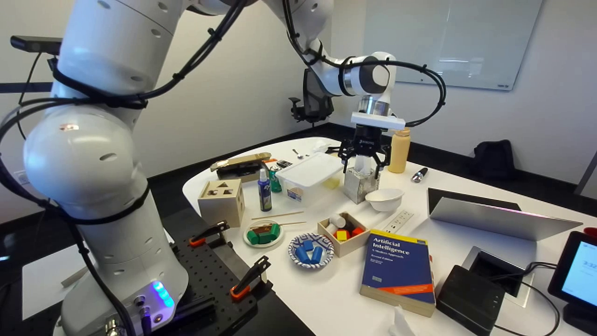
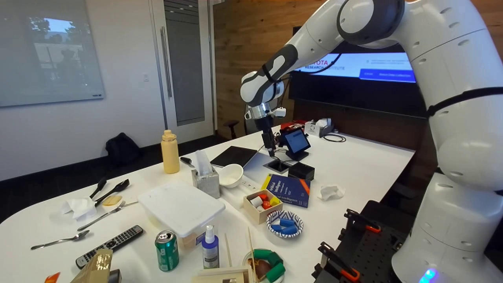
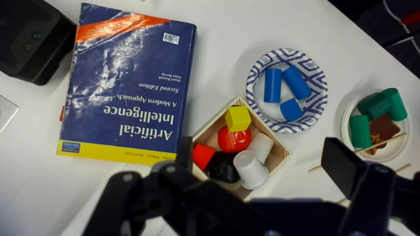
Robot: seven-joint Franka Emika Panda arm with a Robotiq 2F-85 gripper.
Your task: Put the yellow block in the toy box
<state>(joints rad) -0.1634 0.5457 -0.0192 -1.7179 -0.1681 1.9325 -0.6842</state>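
pick seemingly pending | yellow block [image 3: 238, 118] is lying in wooden tray [image 3: 279, 155] | gripper [image 3: 259, 154] is hovering above tray, fingers spread, holding nothing | next: probably needing centring, lowering onto block

Your wooden tray [image 3: 278, 156] holds one yellow block [image 3: 238, 118], one red block [image 3: 203, 155], one red ball [image 3: 234, 141], two white pieces [image 3: 251, 169]; just beside it you have one textbook [image 3: 128, 88] and three blue blocks [image 3: 272, 85]; farther off, three green blocks [image 3: 360, 131].

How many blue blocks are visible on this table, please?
3. All lie in the patterned bowl; the wrist view shows a left block, an upper-right block and a shorter lower block. Others could be hidden inside the toy box.
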